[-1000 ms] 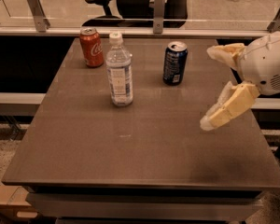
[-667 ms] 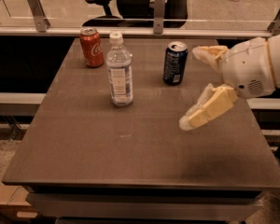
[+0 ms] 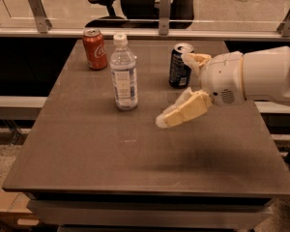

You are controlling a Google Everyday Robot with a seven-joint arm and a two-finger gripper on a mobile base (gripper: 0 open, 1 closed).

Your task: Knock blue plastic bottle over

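White arm (image 3: 270, 76) reaches in from frame right, roughly level; gripper (image 3: 173, 90) points left; fingers (image 3: 186, 111) spread wide apart.

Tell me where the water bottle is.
In the camera view the water bottle stands upright on the far left half of the table, between the red can and the dark can; the open gripper hovers to its right, not touching.
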